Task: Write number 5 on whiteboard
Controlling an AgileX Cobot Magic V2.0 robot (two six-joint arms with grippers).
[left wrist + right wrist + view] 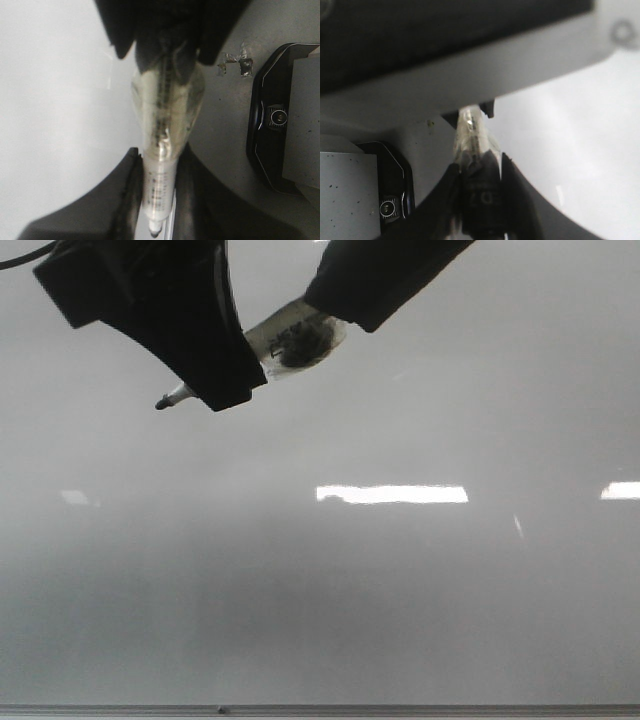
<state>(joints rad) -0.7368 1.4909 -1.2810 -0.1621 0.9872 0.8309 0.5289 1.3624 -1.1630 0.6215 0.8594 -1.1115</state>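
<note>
In the front view, a marker (262,353) is being held above the whiteboard (320,580) by both grippers: the left gripper (215,375) is being closed around the end nearer its dark tip, which is sticking out past the fingers, while the right gripper (335,305) is being closed on the opposite end. No number 5 is being shown anywhere on the board (only bright light reflections are being seen).

In the left wrist view, the marker (160,175) is being pinched between the left gripper's (157,200) two dark fingers (125,195), jaws narrowed onto the barrel.

In the right wrist view, the marker (472,145) is being clamped by the right gripper (480,195), its jaws being pressed against the dark end.
</note>
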